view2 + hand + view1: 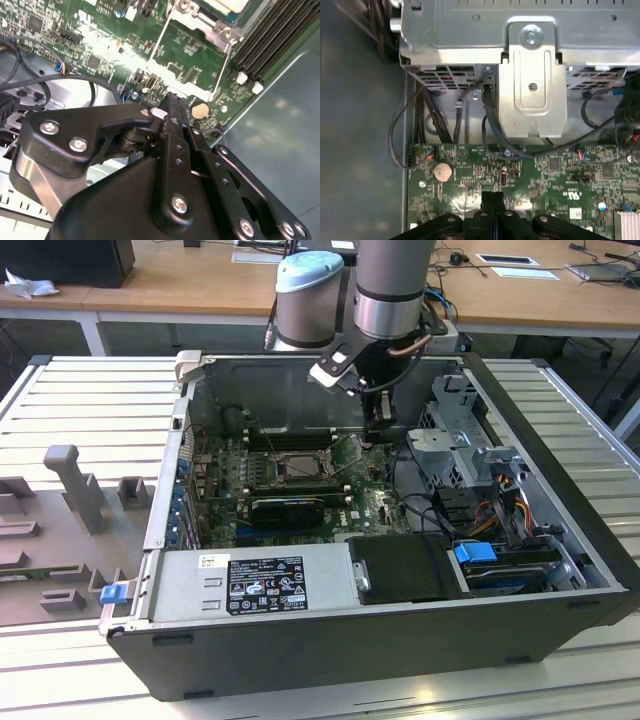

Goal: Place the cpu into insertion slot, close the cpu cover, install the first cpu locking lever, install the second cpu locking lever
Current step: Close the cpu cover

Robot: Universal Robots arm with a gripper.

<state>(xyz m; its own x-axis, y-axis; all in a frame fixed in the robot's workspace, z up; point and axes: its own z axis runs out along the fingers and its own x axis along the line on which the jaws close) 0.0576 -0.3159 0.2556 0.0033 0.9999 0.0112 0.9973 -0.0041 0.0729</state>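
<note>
The insertion slot [300,466] is a square socket with a silvery rim on the green board inside the open case. The cpu cover [220,31] appears to lie flat on it, with a pale strip that may be the cpu [227,5] showing in its window. Two thin metal lever rods [158,42] [222,70] run past the socket's corner. My gripper [382,435] hangs just to the exterior view's right of the socket, low over the board. Its black fingers [492,197] are shut together with nothing between them, as its fingertips [172,105] also show in the second wrist view.
A silvery drive cage [532,85] with black cables stands beyond the gripper. Long black memory slots [270,40] lie beside the socket, and a black graphics card [285,508] in front of it. A coin battery [443,171] sits on the board. The power supply [260,585] fills the case's near side.
</note>
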